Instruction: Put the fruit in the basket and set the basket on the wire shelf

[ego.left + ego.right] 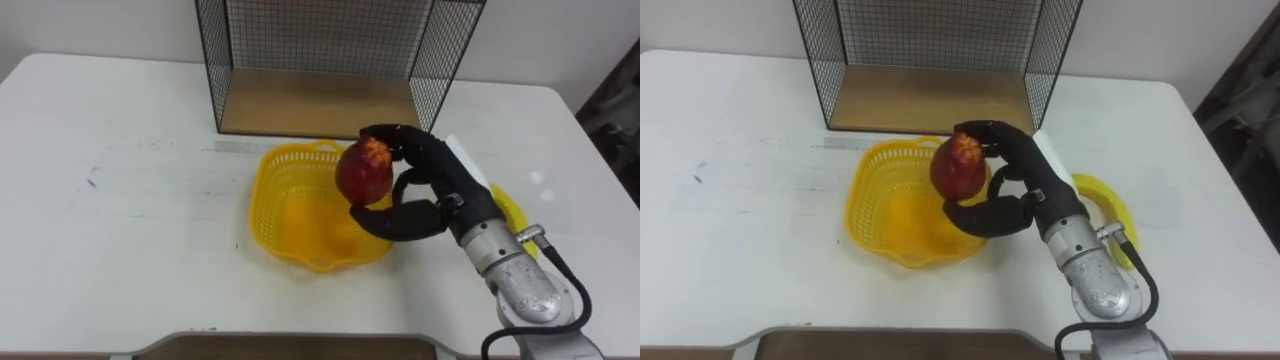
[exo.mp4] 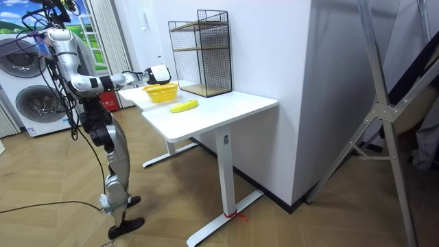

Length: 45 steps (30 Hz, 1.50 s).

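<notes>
In the left eye view, the right hand (image 1: 432, 172) holds a red fruit (image 1: 362, 170) over the right side of the yellow basket (image 1: 262, 190). The fingers (image 1: 392, 133) are curled round the top of the fruit and the thumb is hooked under it, but they are opening to let the fruit go. The basket sits on the white worktop (image 1: 120, 200). The wire shelf (image 1: 320, 50) stands just behind the basket, with its wooden bottom board (image 1: 320, 105) facing it. A yellow banana (image 1: 510, 210) lies on the worktop to the right of the basket, and the arm hides part of it. In the room view, the robot stands on the wood floor at the end of the worktop where the basket is, with one arm stretched out over the basket. The banana lies near the basket, on the side toward the camera, and the wire shelf stands on the basket's other side. Two washing machines (image 2: 27, 96) stand behind the robot. In the right eye view, the fruit is again in the hand over the basket's right side, and the banana peeks out past the wrist.
</notes>
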Available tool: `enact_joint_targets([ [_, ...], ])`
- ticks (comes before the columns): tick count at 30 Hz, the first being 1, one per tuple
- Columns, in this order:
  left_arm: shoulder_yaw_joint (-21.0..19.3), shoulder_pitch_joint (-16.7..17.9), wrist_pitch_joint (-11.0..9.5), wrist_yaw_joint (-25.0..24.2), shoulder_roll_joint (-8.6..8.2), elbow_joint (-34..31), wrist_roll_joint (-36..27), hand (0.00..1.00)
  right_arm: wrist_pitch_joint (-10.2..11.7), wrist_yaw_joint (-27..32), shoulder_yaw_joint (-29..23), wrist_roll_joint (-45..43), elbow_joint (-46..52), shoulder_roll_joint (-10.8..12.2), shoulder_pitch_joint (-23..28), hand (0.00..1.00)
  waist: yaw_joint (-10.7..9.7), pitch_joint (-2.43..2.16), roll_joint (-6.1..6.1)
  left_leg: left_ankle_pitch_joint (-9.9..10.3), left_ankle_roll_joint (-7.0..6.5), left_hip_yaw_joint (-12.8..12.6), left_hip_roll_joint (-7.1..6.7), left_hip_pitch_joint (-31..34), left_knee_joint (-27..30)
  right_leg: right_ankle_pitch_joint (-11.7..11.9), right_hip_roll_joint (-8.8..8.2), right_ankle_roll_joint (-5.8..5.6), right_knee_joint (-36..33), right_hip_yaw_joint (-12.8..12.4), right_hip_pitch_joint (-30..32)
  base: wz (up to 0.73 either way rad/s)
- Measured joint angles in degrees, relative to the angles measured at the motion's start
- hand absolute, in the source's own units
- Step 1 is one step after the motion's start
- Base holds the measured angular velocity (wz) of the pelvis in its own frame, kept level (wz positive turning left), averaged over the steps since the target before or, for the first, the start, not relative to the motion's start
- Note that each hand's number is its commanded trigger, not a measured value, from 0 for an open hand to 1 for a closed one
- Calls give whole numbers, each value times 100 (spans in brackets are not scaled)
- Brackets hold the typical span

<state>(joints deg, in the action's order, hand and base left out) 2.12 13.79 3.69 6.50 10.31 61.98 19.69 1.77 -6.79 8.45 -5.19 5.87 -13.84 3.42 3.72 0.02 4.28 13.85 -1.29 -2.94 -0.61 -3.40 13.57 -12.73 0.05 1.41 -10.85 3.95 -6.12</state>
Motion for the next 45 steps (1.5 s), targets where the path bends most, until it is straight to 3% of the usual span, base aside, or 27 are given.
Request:
enact_joint_targets([
  [11,129,-56,-5,1,42,-10,1,0,-5,-16,162,-9,195,4,0,0,-18,36,-51,0,0,7,-3,27,2,0,-3,0,10,32,-30,0],
  [25,132,-38,-6,2,65,-6,1,0,-5,-12,47,90,190,-4,-1,0,-52,37,-54,0,0,6,-4,0,9,0,-2,0,12,26,-62,0],
  [34,-89,27,-2,1,63,-6,5,0,-5,491,-786,96,179,-68,-45,0,-179,37,-67,0,0,58,-10,-9,37,0,-7,0,12,72,-84,3],
  [38,-236,157,-1,1,6,-9,70,0,-5,912,-1235,46,180,-124,-54,0,-275,10,-68,0,0,39,-8,-25,15,0,-5,0,12,60,-80,-2],
  [40,-401,171,0,1,-26,-9,76,0,-4,1108,-1435,45,170,-200,-55,0,-330,9,-61,0,0,48,-11,-27,13,0,-6,0,11,74,-75,2],
  [42,-473,174,0,2,-23,-10,76,0,-1,1426,-1683,49,25,-419,-64,0,-338,4,-40,0,-1,60,-15,-41,10,0,-7,-1,12,74,-79,2],
  [45,-540,189,4,2,-22,-13,81,0,-2,1848,-1892,43,-261,-482,-68,0,-337,12,21,0,-1,55,-9,-55,6,0,-2,0,16,58,-81,-2],
])
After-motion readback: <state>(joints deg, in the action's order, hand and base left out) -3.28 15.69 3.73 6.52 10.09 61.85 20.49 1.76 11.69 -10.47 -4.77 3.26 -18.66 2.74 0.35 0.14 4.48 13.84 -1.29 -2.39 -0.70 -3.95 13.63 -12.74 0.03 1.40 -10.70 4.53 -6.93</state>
